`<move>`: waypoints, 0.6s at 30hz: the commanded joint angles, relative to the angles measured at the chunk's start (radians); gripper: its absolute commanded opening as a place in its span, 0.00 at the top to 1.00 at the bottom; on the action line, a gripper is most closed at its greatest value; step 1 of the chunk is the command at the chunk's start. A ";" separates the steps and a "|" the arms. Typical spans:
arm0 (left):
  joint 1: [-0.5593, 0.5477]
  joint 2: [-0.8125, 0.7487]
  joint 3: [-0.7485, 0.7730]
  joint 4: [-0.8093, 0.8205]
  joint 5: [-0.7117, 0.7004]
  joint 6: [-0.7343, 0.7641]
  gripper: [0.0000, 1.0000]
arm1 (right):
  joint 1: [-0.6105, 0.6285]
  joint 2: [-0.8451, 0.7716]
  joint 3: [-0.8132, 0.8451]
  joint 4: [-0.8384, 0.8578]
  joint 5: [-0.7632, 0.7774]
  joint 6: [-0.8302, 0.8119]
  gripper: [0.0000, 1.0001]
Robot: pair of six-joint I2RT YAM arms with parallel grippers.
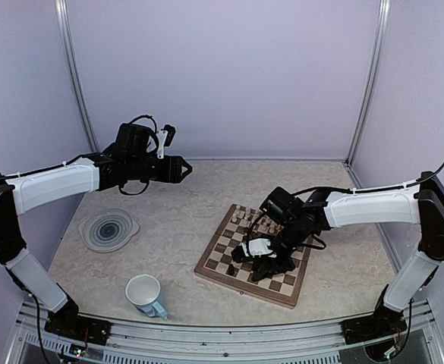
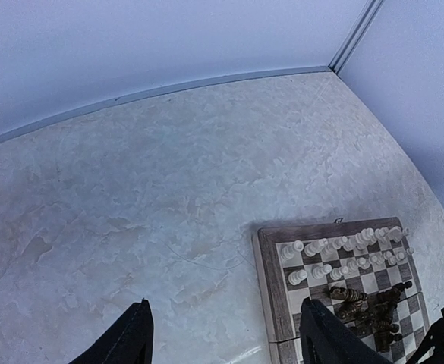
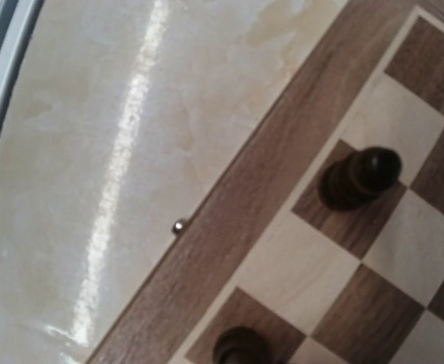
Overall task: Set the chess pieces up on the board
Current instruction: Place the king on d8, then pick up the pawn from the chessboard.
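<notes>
Over the near side of the board [image 1: 210, 265], the right gripper [image 1: 266, 267] sits low. From above it is a dark shape, partly open, though its own camera shows no fingers. That wrist view gives what the overhead cannot: a dark piece [image 3: 362, 173] standing on a dark square in the row next to the wooden border. It also shows a second dark piece [image 3: 240, 349] cut off by the bottom edge, and a small metal stud [image 3: 179, 225] on the board's side.

The left gripper [image 1: 181, 168] hangs over the far left of the worktop [image 1: 176, 220], well apart from the board. Its wrist view shows both fingers [image 2: 134, 341] spread with nothing between them. Only that view sorts the sets: cream pieces [image 2: 343, 250] in two rows along the board's far edge, and dark pieces [image 2: 366, 303] bunched nearer, some possibly toppled.

A grey plate [image 1: 85, 231] and a mug [image 1: 144, 294] lie left of the board.
</notes>
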 commanded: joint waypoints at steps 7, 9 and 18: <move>0.004 0.006 0.030 -0.005 0.013 0.013 0.34 | -0.068 -0.114 0.091 -0.158 -0.073 -0.035 0.56; 0.004 0.007 0.030 -0.005 0.016 0.013 0.34 | -0.117 -0.130 0.098 -0.174 -0.070 -0.035 0.56; 0.003 0.011 0.031 -0.006 0.025 0.009 0.34 | -0.301 -0.174 -0.024 -0.046 0.061 0.025 0.78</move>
